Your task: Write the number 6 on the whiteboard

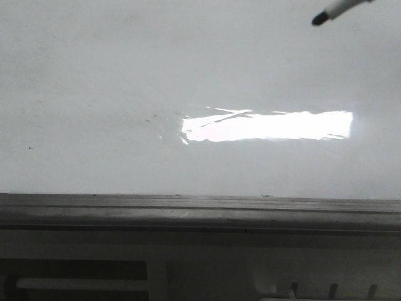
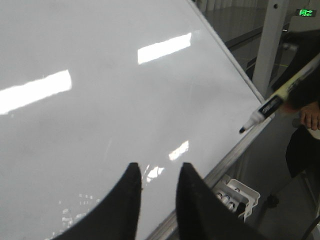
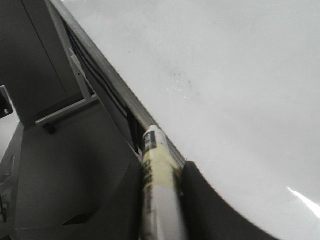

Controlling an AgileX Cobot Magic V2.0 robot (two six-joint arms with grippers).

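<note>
The whiteboard (image 1: 125, 94) is glossy white with a bright rectangular glare and fills most of the front view. It also shows in the left wrist view (image 2: 100, 125) and the right wrist view (image 3: 240, 90). No number 6 line shows on it in any view. My right gripper (image 3: 161, 167) is shut on a white marker (image 3: 159, 200) with a yellowish band. The marker's black tip (image 1: 319, 20) is at the board's far right, near the edge rail (image 2: 235, 150); I cannot tell whether it touches the board. My left gripper (image 2: 157, 171) is open and empty over the board.
A grey metal rail (image 1: 200, 210) runs along the board's near edge, with a grey slotted frame (image 1: 75, 276) below it. A small white holder (image 2: 239, 192) hangs beside the board's edge. A grey post (image 2: 267, 40) and a person's hand (image 2: 311, 117) are beyond the board.
</note>
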